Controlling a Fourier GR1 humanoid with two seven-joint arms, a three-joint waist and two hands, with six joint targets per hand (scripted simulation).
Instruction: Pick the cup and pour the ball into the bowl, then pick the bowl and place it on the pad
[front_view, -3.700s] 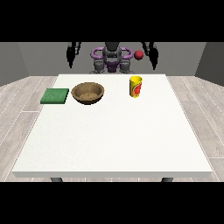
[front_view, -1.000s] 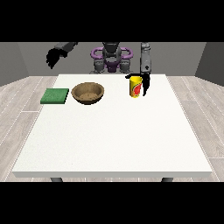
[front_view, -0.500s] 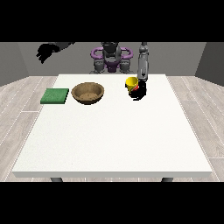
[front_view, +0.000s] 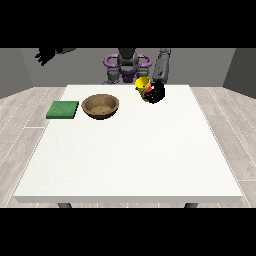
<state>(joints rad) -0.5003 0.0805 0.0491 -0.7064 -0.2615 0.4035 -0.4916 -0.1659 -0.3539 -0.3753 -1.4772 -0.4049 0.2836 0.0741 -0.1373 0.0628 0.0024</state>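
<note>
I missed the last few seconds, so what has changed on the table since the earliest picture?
The hand at the view's right came down, took hold of the cup, lifted it off the table and tilted it. The hand at the view's left rose up and outward. The bowl and pad stayed put.

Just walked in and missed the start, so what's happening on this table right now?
The robot's hand at the view's right is wrapped around a yellow cup, holding it off the white table and tilted. A brown bowl sits on the table to the cup's left in view, with a green pad beside it. The hand at the view's left is raised well off to the side, holding nothing. No ball is visible.
</note>
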